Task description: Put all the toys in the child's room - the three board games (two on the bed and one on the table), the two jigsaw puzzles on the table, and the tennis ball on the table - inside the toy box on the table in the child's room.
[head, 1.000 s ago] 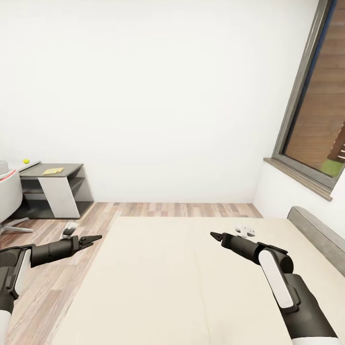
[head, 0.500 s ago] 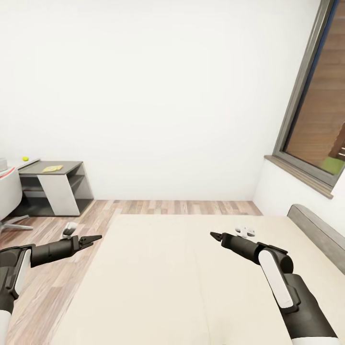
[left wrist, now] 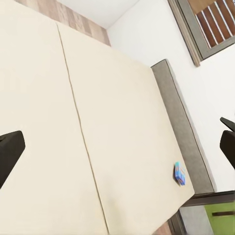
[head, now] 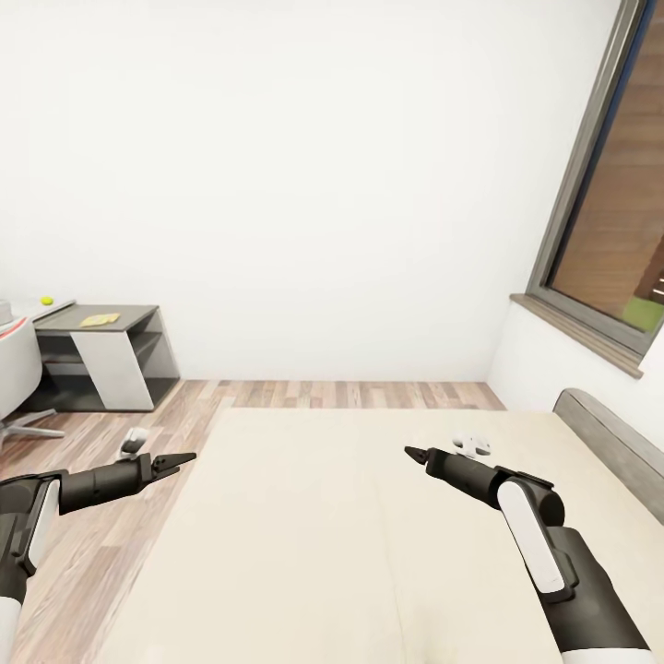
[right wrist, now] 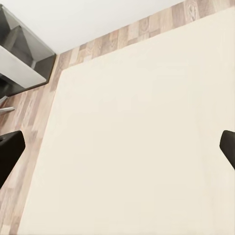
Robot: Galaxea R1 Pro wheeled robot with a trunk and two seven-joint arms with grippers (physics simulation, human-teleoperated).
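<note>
Item: bed [head: 350, 535], wide cream mattress with grey headboard [head: 613, 452], directly below the right arm.

Item: left gripper [head: 181, 459], held out over the floor beside the bed's edge, fingers spread, nothing between them.

Item: right gripper [head: 414, 453], held out above the mattress, fingers likewise apart and empty.

Item: small blue board game [left wrist: 179, 173], lying on the mattress close against the headboard, near a corner of the bed (seen from the left wrist camera).

Item: table [head: 101, 355], far off by the white wall, well apart from the bed. On its top a tennis ball [head: 46, 300] and, near it, a flat yellow thing [head: 99, 320] too small to tell as game or puzzle.

Item: small white part fixed to the right gripper itself; I cannot tell what it is.

Risks, as I judge them: the blue box lies flat and hard against the headboard, so a reaching finger could strike the board or skid the box away instead of catching an edge.

Writing: none legible; the blue box's print is too small to read.
</note>
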